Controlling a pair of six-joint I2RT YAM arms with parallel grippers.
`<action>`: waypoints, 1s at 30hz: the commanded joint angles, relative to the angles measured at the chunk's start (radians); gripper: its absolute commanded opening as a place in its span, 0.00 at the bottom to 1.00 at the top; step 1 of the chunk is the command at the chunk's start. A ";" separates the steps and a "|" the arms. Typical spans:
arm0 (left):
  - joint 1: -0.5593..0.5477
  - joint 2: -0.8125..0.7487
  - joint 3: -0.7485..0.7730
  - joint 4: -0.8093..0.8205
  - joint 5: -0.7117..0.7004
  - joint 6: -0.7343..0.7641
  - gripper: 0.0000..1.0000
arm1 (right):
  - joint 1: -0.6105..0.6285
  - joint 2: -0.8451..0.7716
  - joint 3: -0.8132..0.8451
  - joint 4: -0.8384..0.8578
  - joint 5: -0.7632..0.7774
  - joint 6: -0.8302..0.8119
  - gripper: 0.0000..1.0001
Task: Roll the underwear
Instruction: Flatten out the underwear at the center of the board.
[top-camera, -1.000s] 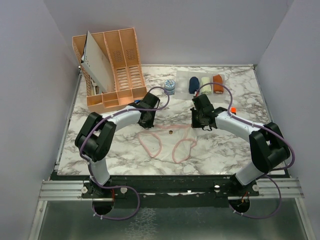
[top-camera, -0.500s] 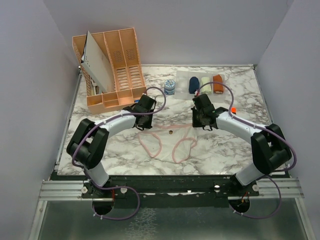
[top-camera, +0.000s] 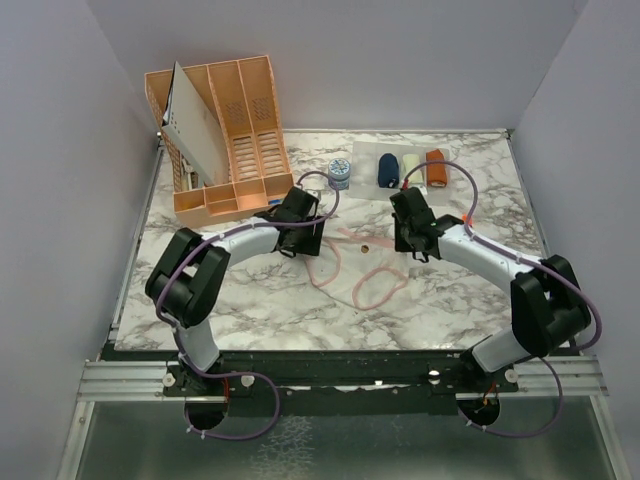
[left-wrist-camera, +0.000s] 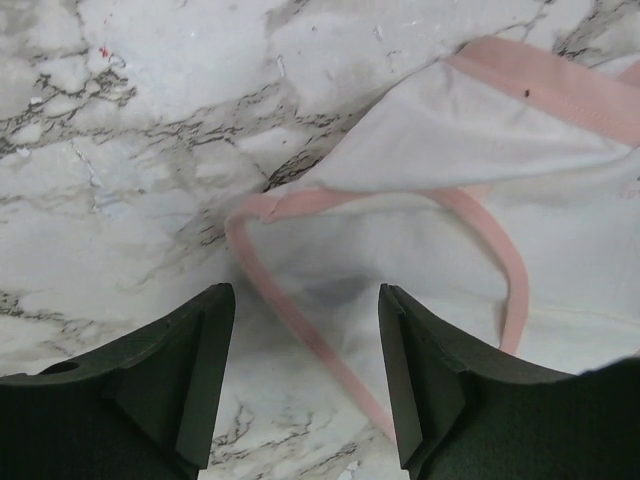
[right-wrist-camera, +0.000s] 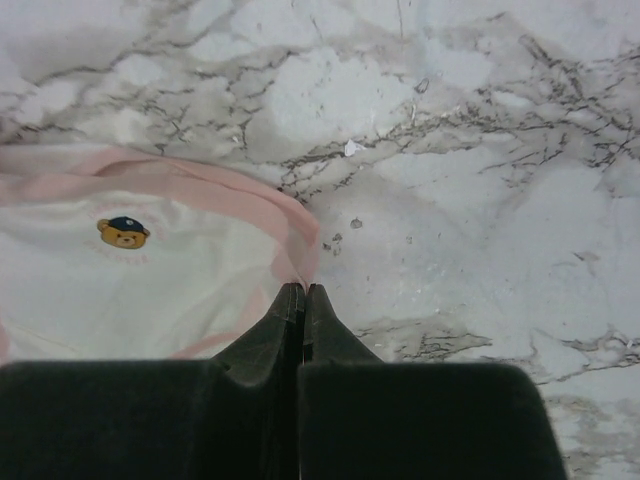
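your biggest risk is the right-hand pinch. the right fingers (right-wrist-camera: 285, 335) are pressed together on only the pink-edged corner of the whitish-pink briefs (right-wrist-camera: 150, 270), so a pull or lift could slip that thin hem free. it could also drag the whole cloth across the tabletop (right-wrist-camera: 480, 200) and skew it. the left side is not held, so a move from the right alone would likely bunch the fabric rather than keep it flat for rolling.

the left fingers (left-wrist-camera: 195, 385) stand wide apart, gripping nothing, poised over the opposite pink-trimmed corner. i can't tell whether their tips touch the cloth. close them too far out and you'd catch bare marble.

the briefs lie spread mid-tabletop between both arms, leg loops toward the near edge. the navy briefs (top-camera: 387, 168) sit at the far edge, just beside the cream bundle (top-camera: 411, 168), and look already rolled.
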 joint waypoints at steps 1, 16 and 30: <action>-0.007 0.031 0.036 0.049 0.039 -0.014 0.65 | -0.002 0.038 0.004 -0.025 -0.050 -0.013 0.00; -0.125 -0.075 -0.176 0.048 0.081 -0.163 0.00 | -0.002 0.036 0.013 0.007 -0.170 -0.045 0.00; -0.443 -0.532 -0.419 -0.193 -0.165 -0.563 0.63 | -0.004 0.125 0.086 0.010 -0.232 -0.106 0.01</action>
